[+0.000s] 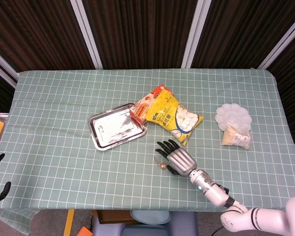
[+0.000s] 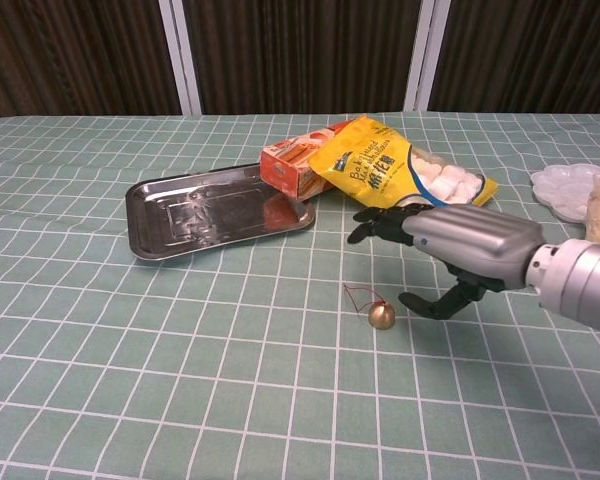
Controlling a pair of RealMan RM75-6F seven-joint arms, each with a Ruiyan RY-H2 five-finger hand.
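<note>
Your green checked tablecloth (image 2: 130, 330) fronts dark panelled walls. The small brass bell (image 2: 381, 316), seemingly red-stringed, lies free beside your right hand (image 2: 450, 243), fingers spread, holding nothing.

Premises appear to be a robot test lab, not a home. The surface (image 1: 54, 88) carries a green checked cloth and stands against dark ribbed wall panels (image 1: 137, 29) divided by pale metal strips (image 1: 195, 32). Yellow floor marking (image 1: 69, 221) shows at the near edge.
</note>
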